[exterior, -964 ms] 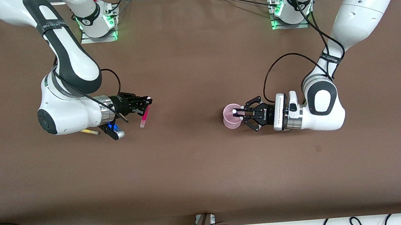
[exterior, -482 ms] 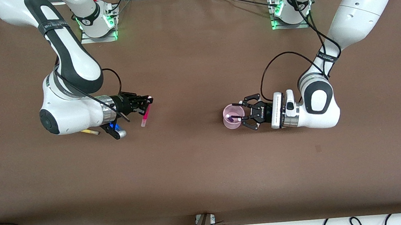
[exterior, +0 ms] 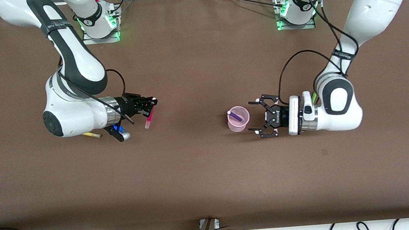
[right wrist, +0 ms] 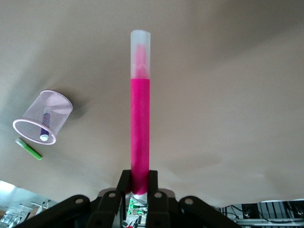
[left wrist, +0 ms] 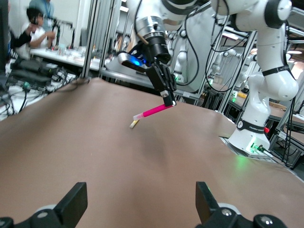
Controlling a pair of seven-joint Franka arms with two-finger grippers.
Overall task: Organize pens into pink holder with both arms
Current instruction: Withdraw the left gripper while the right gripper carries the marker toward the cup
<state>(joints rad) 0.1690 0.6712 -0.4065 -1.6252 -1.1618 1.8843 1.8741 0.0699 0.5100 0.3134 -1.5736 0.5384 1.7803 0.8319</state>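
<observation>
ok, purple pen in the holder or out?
In. The purple pen leans inside the pink holder, and the left end effector is open beside it.

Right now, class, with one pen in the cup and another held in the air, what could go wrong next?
1. The right gripper pinches the magenta pen only at its end; hanging tilted, it might swing or slip during the carry.
2. The pink holder is small and already holds the purple pen leaning across it; a misjudged drop may tip it.
3. The open left gripper sits close beside the holder and could nudge it.
</observation>
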